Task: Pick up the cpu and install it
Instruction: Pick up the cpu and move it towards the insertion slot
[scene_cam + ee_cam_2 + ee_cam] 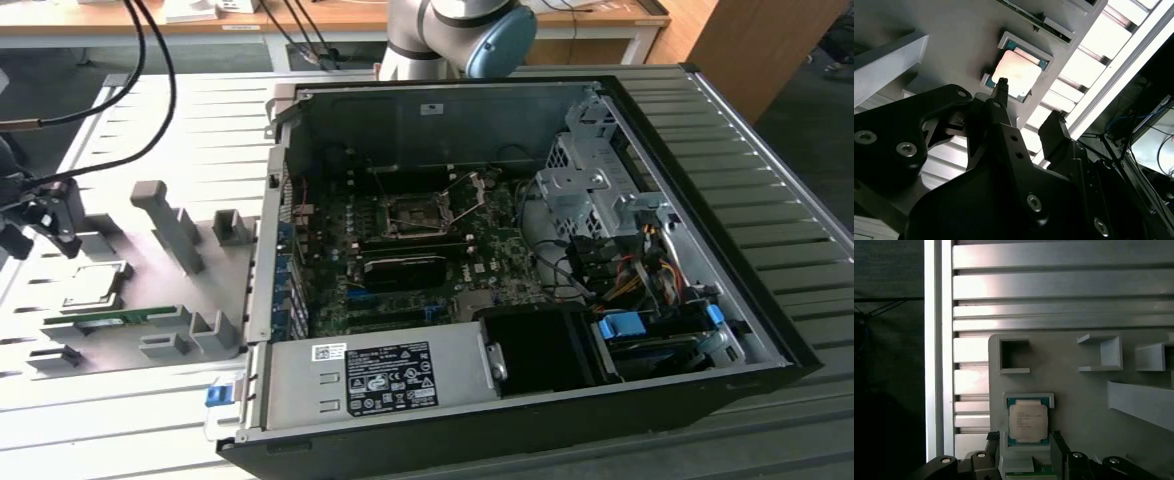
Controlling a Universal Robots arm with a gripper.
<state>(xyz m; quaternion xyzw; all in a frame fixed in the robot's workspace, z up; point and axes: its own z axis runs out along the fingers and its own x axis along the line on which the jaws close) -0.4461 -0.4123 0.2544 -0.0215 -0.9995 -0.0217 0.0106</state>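
Two fingers stand wide apart with nothing between them, one to each side of the cpu in the first wrist view. The second wrist view shows the same spread, so the gripper looks to be hovering above the chip rather than touching it, though I cannot tell how much gap is left. The cpu lies flat, metal top up, in a shallow square nest on the grey tray, with a green memory stick just beside the nest. The step in hand is the pick, and doing it well looks to be a matter of squareness. The fingers should meet two opposite edges of the chip evenly, centred on it, and come down inside the nest without catching its walls. The chip is thin, so there is very little edge to hold. A gentle, level close would likely serve better than a hard one, and any tilt could wedge the chip in the nest. In the exterior view the gripper hangs over the tray at that view's left, on the ribbed desk, well apart from the socket inside the open case.
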